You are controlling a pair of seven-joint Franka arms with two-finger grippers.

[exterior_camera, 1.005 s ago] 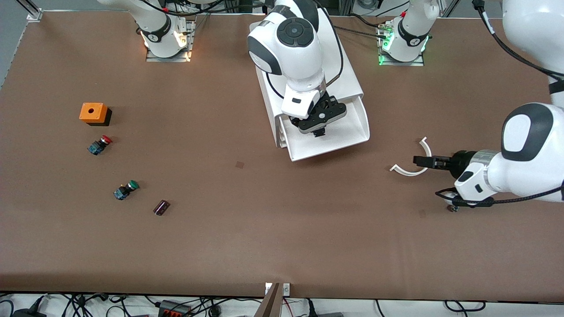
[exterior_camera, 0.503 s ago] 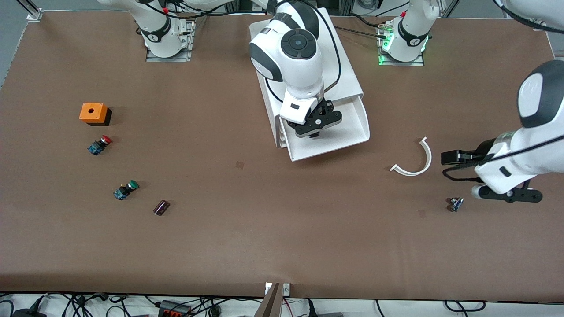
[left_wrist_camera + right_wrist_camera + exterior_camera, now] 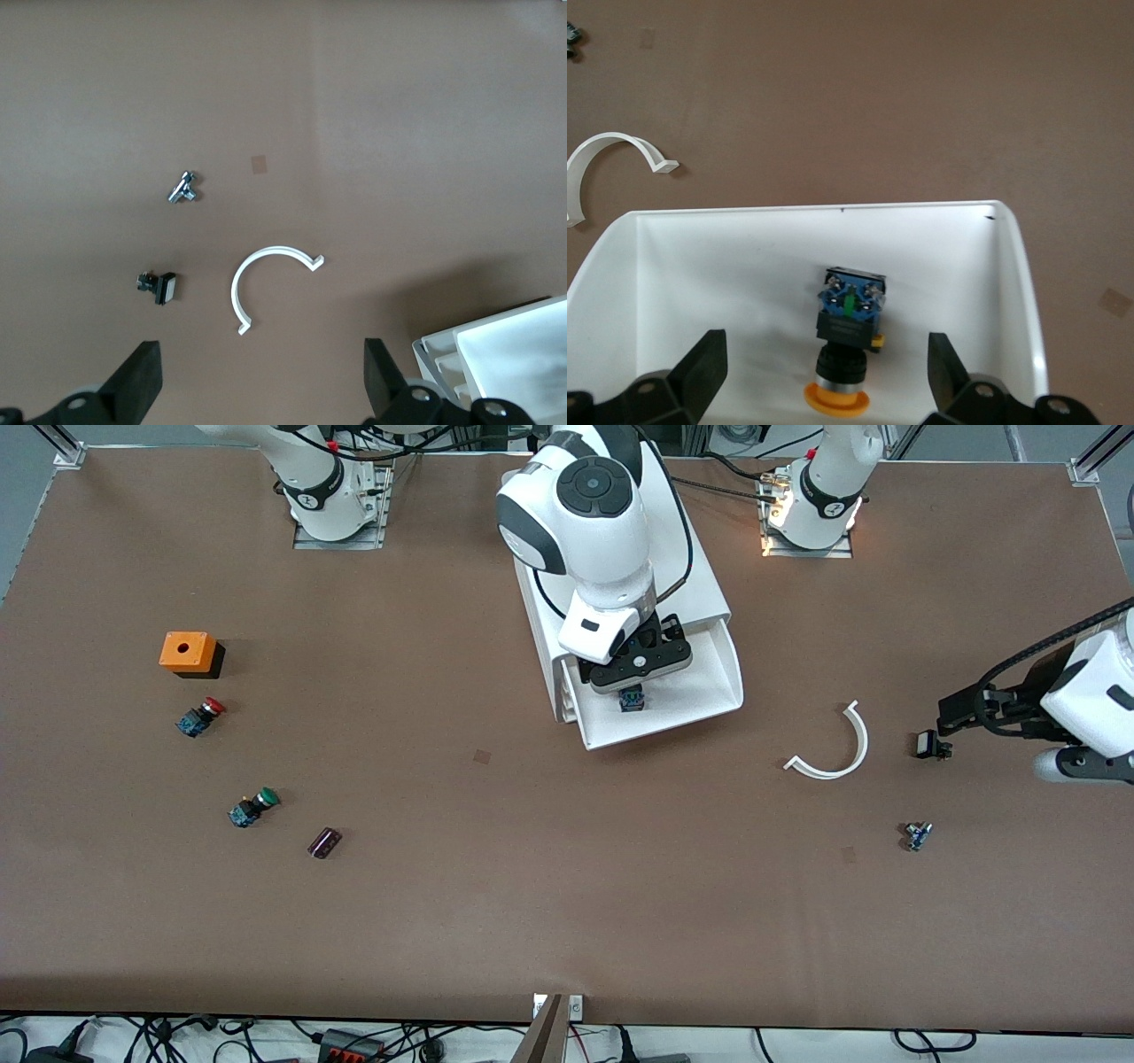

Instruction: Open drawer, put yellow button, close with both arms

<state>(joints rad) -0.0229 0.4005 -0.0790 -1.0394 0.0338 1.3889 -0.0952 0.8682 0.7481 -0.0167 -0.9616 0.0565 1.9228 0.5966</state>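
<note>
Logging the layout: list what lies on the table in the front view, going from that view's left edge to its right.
Orange box → red button → green button → purple part → drawer holding the yellow button → white curved strip → small metal part.

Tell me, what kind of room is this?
Probably a robot lab: a big brown table with cables along its edge, the open left gripper and open right gripper, whose white arms are bolted to it, and the yellow-capped push button in a white plastic drawer.

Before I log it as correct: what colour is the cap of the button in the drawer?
Yellow-orange cap, clearest in right wrist view.
</note>
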